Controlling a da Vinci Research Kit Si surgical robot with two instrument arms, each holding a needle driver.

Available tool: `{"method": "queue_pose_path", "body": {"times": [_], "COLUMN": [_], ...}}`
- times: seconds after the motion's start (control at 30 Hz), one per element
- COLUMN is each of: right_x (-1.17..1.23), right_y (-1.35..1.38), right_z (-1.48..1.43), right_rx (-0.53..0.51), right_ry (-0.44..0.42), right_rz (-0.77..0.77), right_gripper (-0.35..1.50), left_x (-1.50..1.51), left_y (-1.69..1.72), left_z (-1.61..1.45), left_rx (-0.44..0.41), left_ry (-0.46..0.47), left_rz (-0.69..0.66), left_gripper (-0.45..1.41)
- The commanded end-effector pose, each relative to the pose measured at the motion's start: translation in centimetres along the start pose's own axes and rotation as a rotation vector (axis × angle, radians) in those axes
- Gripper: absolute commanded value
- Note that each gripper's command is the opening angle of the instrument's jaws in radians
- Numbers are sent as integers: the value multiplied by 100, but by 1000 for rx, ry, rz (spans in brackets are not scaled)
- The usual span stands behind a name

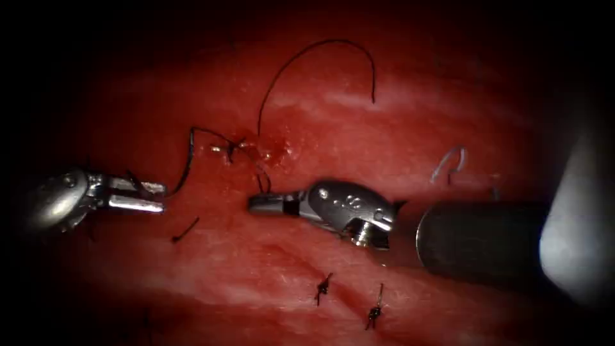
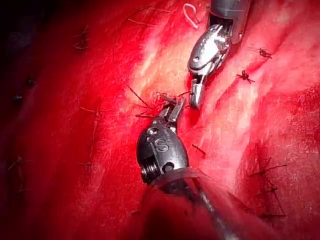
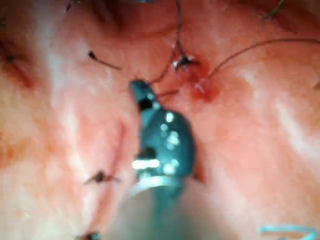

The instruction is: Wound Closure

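Observation:
My left tool (image 1: 154,196) lies left of the cut, jaws a little apart around the dark curved needle, whose thread runs to the knot (image 1: 232,150) at the cut. My right tool (image 1: 264,204) reaches in just below the knot, jaws shut on a short loop of the thread (image 1: 262,184). A long tail of the thread (image 1: 333,42) arcs over the tissue (image 1: 359,134). A pale scrap of thread lies free on the tissue, right of the cut, held by neither tool. The left wrist view shows my left tool (image 2: 172,107), right tool (image 2: 196,96) and needle (image 2: 190,15). In the right wrist view is my right tool (image 3: 142,92).
Two finished stitches (image 1: 323,288) (image 1: 375,311) sit on the tissue below my right tool. A short cut end of thread (image 1: 186,229) lies below the left jaws. Red fluid wets the cut around the knot (image 3: 184,62).

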Motion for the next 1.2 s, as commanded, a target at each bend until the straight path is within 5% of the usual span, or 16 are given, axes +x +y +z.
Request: {"method": "queue_pose_path", "body": {"times": [0.03, 0.23, 0.27, 0.33, 0.43, 0.7, 1.2], "right_x": [3, 13, 13, 12, 9, -1, -21], "right_y": [-14, -12, -10, -7, 3, 19, 22], "right_z": [11, 12, 12, 11, 8, 6, 37], "right_rx": [10, 8, 7, 5, -18, -62, -153], "right_ry": [13, 20, 20, 30, 29, 23, -65], "right_rz": [5, 20, 15, -13, -69, -167, -399], "right_gripper": [-35, -35, -15, 57, 94, 99, 91], "left_x": [-7, -8, -6, -3, 2, 20, 43], "left_y": [-4, -5, -5, -4, -5, -6, 13], "left_z": [5, -4, -7, -12, -26, -58, -57], "left_rx": [15, 58, 57, 56, 49, 71, 61], "left_ry": [-5, -29, -30, -32, -33, -59, -30], "left_rz": [2, 15, 13, 10, 10, 26, 42], "left_gripper": [-45, -45, -45, -45, -45, -45, -45]}}
